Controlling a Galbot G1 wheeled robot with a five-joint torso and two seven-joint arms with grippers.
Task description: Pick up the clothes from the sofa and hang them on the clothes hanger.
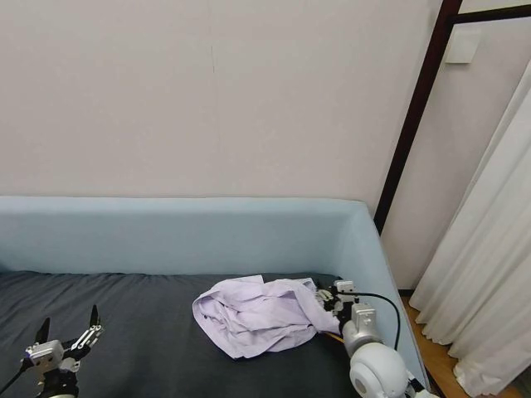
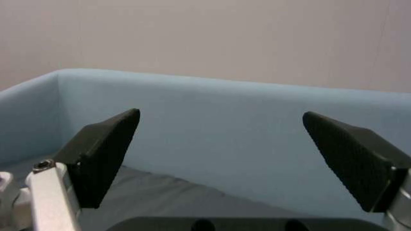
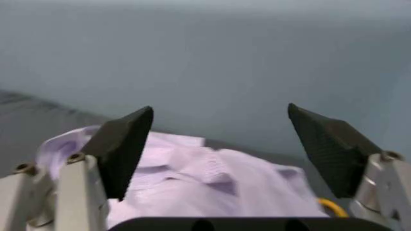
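A crumpled lilac shirt (image 1: 257,315) lies on the dark seat of the sofa, towards its right end. My right gripper (image 1: 326,296) hovers at the shirt's right edge, open, just above the fabric. In the right wrist view the shirt (image 3: 205,187) lies below and between the spread black fingers (image 3: 128,144), with a bit of yellow (image 3: 334,207) showing at its edge. My left gripper (image 1: 70,325) stands open over the bare seat at the lower left, far from the shirt. In the left wrist view its fingers (image 2: 106,149) face the sofa back, with nothing between them.
The light blue sofa back (image 1: 182,232) and right armrest (image 1: 373,265) wall in the seat (image 1: 124,323). Behind is a plain wall. A dark door frame (image 1: 415,116) and white curtain (image 1: 489,274) stand to the right of the sofa.
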